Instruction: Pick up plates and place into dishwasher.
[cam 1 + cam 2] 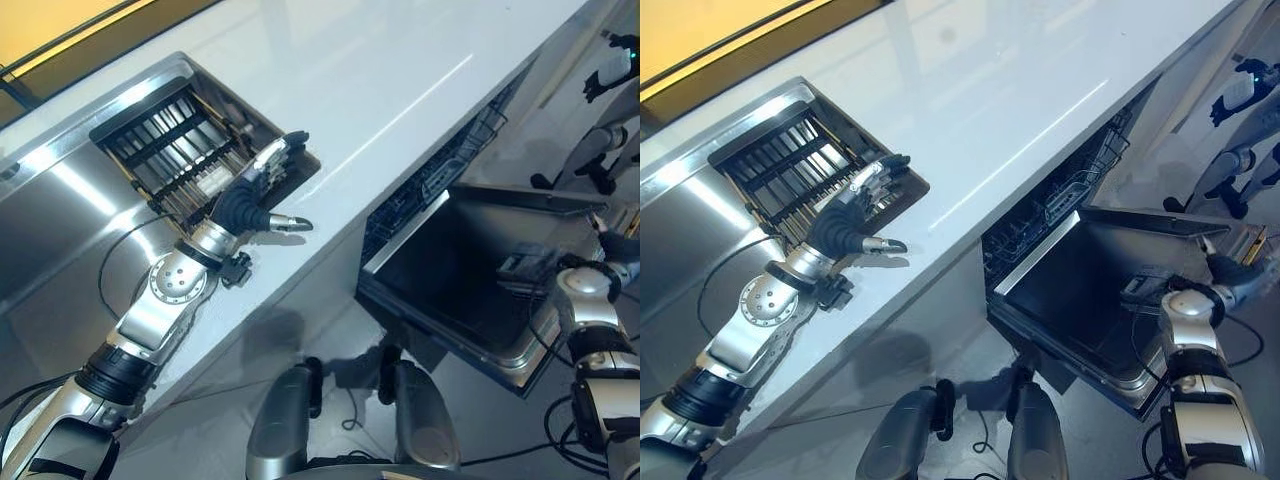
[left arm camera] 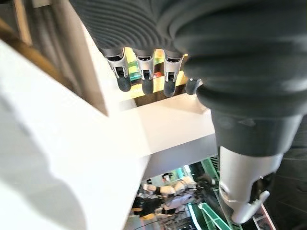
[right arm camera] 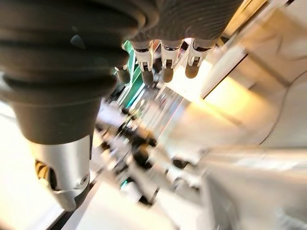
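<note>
A dark slotted dish rack [image 1: 175, 150] sits in the steel sink [image 1: 60, 220] set into the white counter. My left hand [image 1: 245, 205] reaches over the rack's near right corner, open, its fingers [image 1: 875, 175] straight above the slots and its thumb pointing out over the counter. In the left wrist view the left hand [image 2: 144, 79] holds nothing. The dishwasher [image 1: 440, 175] under the counter stands open, its door [image 1: 470, 270] folded down flat and a wire basket [image 1: 1055, 210] showing inside. My right hand [image 1: 1238, 268] hovers open at the door's far right edge, holding nothing.
The white counter [image 1: 400, 80] runs diagonally between sink and dishwasher. The lowered door juts out over the floor in front of me. Another robot-like machine [image 1: 1240, 95] stands on the floor at the far right.
</note>
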### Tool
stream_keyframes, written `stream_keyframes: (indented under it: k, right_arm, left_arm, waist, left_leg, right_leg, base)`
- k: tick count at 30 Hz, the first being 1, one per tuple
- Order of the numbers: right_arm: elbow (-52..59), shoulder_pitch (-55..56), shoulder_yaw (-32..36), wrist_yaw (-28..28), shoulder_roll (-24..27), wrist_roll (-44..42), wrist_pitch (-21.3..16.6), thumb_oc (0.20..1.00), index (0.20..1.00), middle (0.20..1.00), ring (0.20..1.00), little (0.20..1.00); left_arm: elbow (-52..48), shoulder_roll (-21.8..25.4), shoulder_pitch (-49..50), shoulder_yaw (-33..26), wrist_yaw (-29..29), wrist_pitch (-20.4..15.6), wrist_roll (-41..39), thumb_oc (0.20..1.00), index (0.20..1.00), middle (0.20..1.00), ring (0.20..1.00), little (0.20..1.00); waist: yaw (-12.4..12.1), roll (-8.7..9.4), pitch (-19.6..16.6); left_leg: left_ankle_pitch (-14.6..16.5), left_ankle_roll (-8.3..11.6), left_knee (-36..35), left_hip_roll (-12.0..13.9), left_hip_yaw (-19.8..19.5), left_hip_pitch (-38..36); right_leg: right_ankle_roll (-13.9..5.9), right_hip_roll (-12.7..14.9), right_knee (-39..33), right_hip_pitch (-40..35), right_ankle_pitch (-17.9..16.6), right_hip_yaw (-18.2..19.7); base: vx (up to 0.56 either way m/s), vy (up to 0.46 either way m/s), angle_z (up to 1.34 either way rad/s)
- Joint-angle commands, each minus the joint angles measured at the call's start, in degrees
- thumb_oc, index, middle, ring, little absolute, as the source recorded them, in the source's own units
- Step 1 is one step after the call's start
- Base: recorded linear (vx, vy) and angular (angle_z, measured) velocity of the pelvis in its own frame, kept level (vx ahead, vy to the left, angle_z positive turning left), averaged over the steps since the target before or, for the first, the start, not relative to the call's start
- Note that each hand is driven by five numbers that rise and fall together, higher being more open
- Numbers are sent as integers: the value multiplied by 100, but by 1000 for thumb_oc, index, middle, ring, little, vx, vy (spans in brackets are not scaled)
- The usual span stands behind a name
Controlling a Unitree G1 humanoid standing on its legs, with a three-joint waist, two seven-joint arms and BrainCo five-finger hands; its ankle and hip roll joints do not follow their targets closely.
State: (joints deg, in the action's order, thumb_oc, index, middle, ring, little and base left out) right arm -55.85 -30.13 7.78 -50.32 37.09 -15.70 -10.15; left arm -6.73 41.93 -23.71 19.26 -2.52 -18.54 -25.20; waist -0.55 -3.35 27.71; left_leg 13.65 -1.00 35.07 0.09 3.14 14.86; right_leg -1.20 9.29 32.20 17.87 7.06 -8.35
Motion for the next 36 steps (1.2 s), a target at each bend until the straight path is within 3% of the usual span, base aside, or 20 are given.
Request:
stream_keyframes:
  k: [1, 4, 5, 13, 16, 20, 22, 27, 30, 36]
  right_arm:
    - [-408, 264, 286, 404, 246, -920, -420, 1000, 1000, 1000, 1000, 1000]
    - [-1077, 291, 433, 1145, 203, -1735, -293, 1000, 1000, 1000, 1000, 1000]
    - [-1416, 324, 471, 1673, 113, -2495, -18, 1000, 1000, 1000, 1000, 1000]
    - [-2058, 140, 71, 3532, -314, -3808, 965, 1000, 1000, 1000, 1000, 1000]
    - [-2006, -180, -329, 4781, -387, -4209, 1308, 1000, 1000, 1000, 1000, 1000]
    - [-1710, -519, -824, 6729, -424, -4626, 1203, 1000, 1000, 1000, 1000, 1000]
    - [-1286, -605, -1054, 7719, -410, -4784, 925, 1000, 1000, 1000, 1000, 1000]
    - [186, -505, -1330, 8575, -420, -5138, 507, 1000, 1000, 1000, 1000, 1000]
    - [1176, -578, -1361, 8564, -357, -5424, 500, 1000, 1000, 1000, 1000, 1000]
    - [1831, -806, -1202, 8495, -349, -5820, 580, 1000, 1000, 1000, 1000, 1000]
  left_arm:
    - [-235, -480, 450, 224, 238, -432, 255, 1000, 1000, 1000, 1000, 1000]
    - [-217, -481, 331, 272, 254, -376, 242, 1000, 1000, 1000, 1000, 1000]
    - [-218, -480, 231, 326, 274, -323, 238, 1000, 1000, 1000, 1000, 1000]
    - [-292, -560, 27, 436, 158, -94, 216, 1000, 1000, 1000, 1000, 1000]
    - [-345, -489, -13, 410, 15, -64, 147, 1000, 1000, 1000, 1000, 1000]
    - [-314, -327, 39, 208, -287, -147, -15, 1000, 1000, 1000, 1000, 1000]
    - [-234, -215, 74, 39, -504, -179, -149, 1000, 1000, 1000, 1000, 1000]
    - [-81, -10, 236, -262, -893, -285, -355, 1000, 1000, 1000, 1000, 1000]
    - [-44, 78, 249, -376, -1103, -263, -462, 1000, 1000, 1000, 1000, 1000]
    - [-34, 158, 138, -425, -1317, -172, -574, 1000, 1000, 1000, 1000, 1000]
  waist:
    - [18, -145, -138]
    - [6, -158, -157]
    - [-9, -160, -161]
    - [-151, -241, -193]
    - [-244, -273, -195]
    - [-343, -267, -201]
    - [-375, -224, -209]
    - [-356, -116, -241]
    - [-367, -63, -279]
    - [-410, -22, -325]
  left_leg:
    - [958, -620, 895, -212, 308, 311]
    - [1144, -673, 1265, -203, 328, 382]
    - [1246, -695, 1511, -216, 302, 431]
    - [1441, -710, 2059, -323, 187, 574]
    - [1418, -679, 2108, -378, 125, 602]
    - [1366, -647, 2037, -382, 81, 623]
    - [1321, -633, 1955, -360, 64, 611]
    - [1225, -580, 1805, -290, 28, 574]
    - [1180, -531, 1730, -258, -25, 537]
    - [1176, -476, 1710, -261, -120, 492]
  right_leg:
    - [427, -122, 1045, -69, 945, -33]
    - [494, -97, 1455, 40, 1142, -4]
    - [539, -78, 1688, 102, 1244, 11]
    - [668, -42, 2300, 280, 1564, 13]
    - [704, -14, 2370, 294, 1597, -24]
    - [719, 20, 2427, 329, 1639, -91]
    - [700, 34, 2404, 328, 1622, -128]
    - [642, 39, 2329, 292, 1559, -175]
    - [609, 40, 2255, 218, 1517, -218]
    - [580, 16, 2170, 73, 1498, -277]
  base:
    - [-13, 50, 2]
    - [-5, 11, 0]
    - [0, 0, 0]
    - [4, -12, 3]
    - [-6, -14, 2]
    - [-21, -30, -3]
    - [-10, -56, -11]
    - [3, -58, -20]
    - [18, -69, -19]
    - [17, -49, -11]
